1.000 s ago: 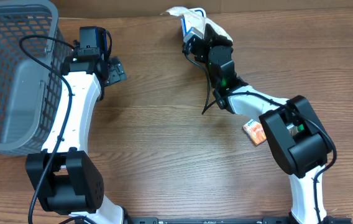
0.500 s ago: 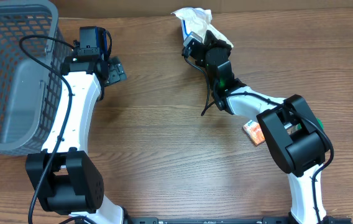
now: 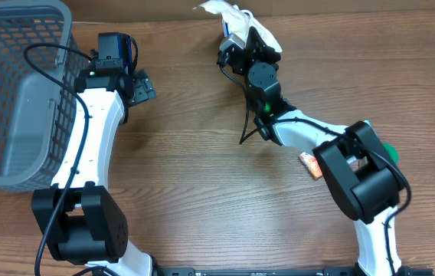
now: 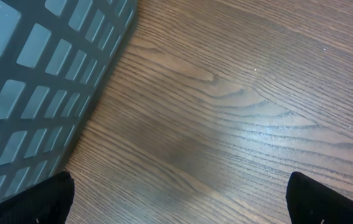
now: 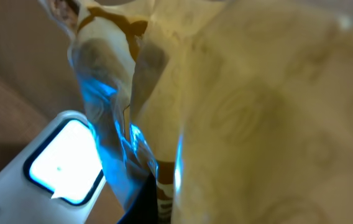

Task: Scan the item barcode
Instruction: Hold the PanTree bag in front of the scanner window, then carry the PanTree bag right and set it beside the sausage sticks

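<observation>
No lettering, number or brand can be read in any view. The cream packet [image 5: 257,112] fills the right wrist view with brown printed shapes, too blurred and close to make out any characters. The scanner [image 5: 64,165] beside it shows only a plain lit window with no readable marks. Toward the right edge of the surface [image 3: 202,192], the small orange packet [image 3: 310,163] carries print too small to read.

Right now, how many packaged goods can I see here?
2. A cream, crinkly plastic packet is pinched in the right gripper at the table's far edge; a small orange packet lies beside the right arm's elbow, partly covered. Others may hide under the arms.
</observation>
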